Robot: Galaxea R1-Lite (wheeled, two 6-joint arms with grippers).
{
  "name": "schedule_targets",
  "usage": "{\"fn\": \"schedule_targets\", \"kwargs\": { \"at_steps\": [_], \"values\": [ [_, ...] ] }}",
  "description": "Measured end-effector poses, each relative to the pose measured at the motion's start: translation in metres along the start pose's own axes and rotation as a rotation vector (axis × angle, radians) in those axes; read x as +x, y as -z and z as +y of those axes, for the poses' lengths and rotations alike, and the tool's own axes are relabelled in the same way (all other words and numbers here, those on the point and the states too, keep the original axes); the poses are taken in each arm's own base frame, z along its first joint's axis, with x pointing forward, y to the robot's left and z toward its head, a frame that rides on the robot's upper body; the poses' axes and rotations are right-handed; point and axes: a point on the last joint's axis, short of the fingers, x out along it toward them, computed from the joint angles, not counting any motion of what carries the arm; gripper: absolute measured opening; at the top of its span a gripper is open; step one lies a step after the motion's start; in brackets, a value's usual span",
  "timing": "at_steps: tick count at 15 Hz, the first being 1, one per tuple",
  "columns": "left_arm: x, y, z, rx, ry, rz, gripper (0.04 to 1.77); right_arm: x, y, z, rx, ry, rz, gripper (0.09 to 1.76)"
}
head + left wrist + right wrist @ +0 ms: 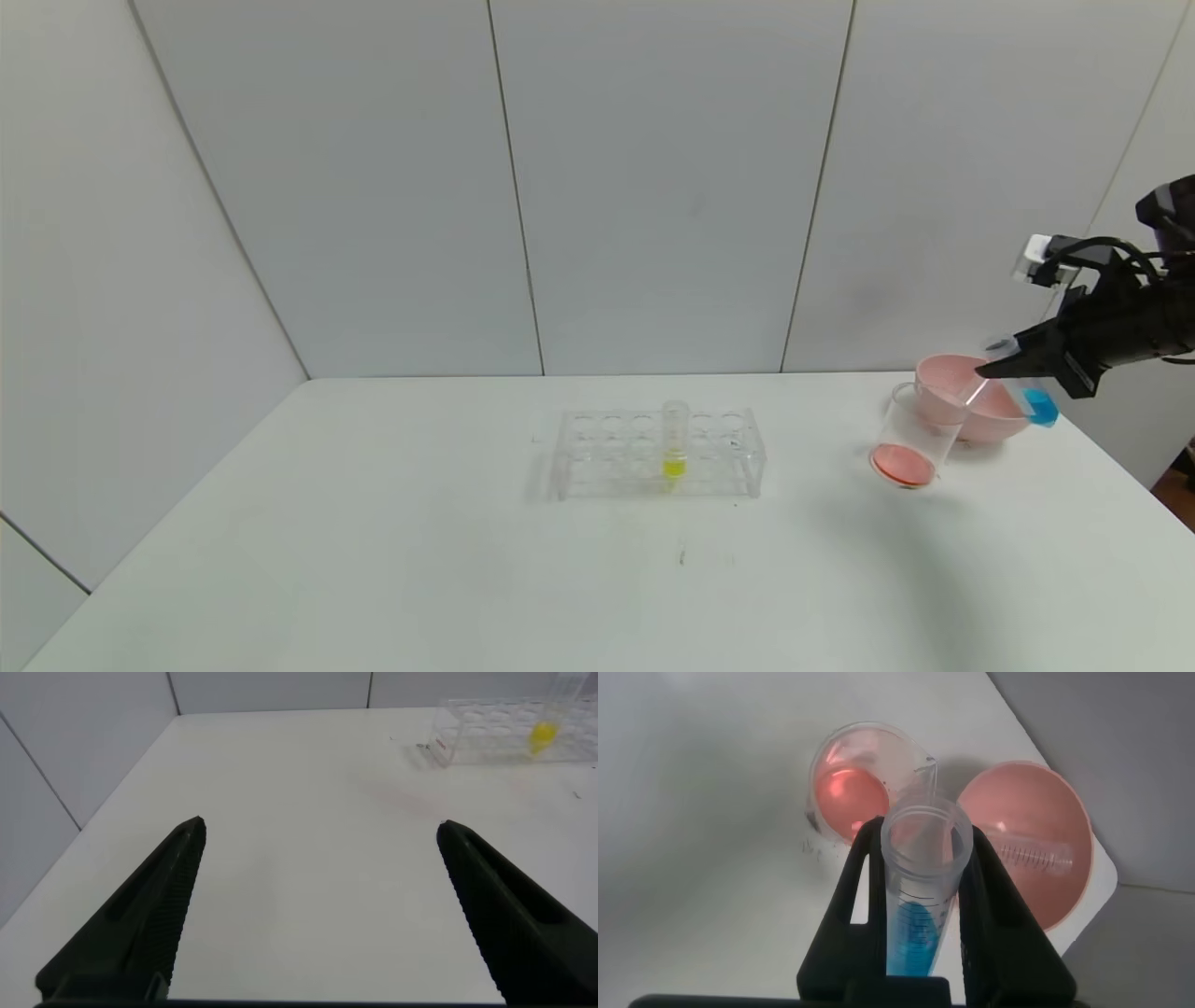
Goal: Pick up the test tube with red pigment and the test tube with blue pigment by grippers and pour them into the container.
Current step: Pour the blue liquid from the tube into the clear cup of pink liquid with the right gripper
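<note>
Blue tube held over the beaker and bowl

Right gripper (1013,366) clamps the test tube with blue pigment (920,905) above the container (907,439), beside pink bowl (971,411); left gripper (318,915) gapes wide, rack (658,453) well apart.

Pink bowl (971,411) crowds container (910,439); rack (658,453) apart.

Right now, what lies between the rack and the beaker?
Only bare table lies between the rack and the beaker, as the head view shows.

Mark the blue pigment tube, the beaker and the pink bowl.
test tube with blue pigment (913,938): right wrist view, on the blue liquid inside the tube.
container (904,463): head view, on its red-filled bottom.
pink bowl (1064,873): right wrist view, on its inner wall.
</note>
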Motion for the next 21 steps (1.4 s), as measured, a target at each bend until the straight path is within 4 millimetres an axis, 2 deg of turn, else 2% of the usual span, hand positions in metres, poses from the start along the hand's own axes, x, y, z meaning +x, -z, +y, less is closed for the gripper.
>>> {"fn": "schedule_targets", "kwargs": {
  "at_steps": [3, 6, 9, 14, 21],
  "values": [
    [0.0, 0.0, 0.0, 0.0, 0.0, 0.0, 1.76, 0.003, -0.011, -0.006, -0.043, -0.023, 0.109, 0.5],
    [0.0, 0.0, 0.0, 0.0, 0.0, 0.0, 1.76, 0.026, -0.014, -0.007, -0.089, -0.02, 0.182, 0.5],
    [0.0, 0.0, 0.0, 0.0, 0.0, 0.0, 1.76, 0.039, -0.013, -0.007, -0.133, -0.003, 0.242, 0.5],
    [0.0, 0.0, 0.0, 0.0, 0.0, 0.0, 1.76, 0.047, -0.018, -0.003, -0.214, 0.055, 0.358, 0.5],
    [0.0, 0.0, 0.0, 0.0, 0.0, 0.0, 1.76, 0.054, -0.032, 0.013, -0.301, 0.06, 0.449, 0.5]
  ]
}}
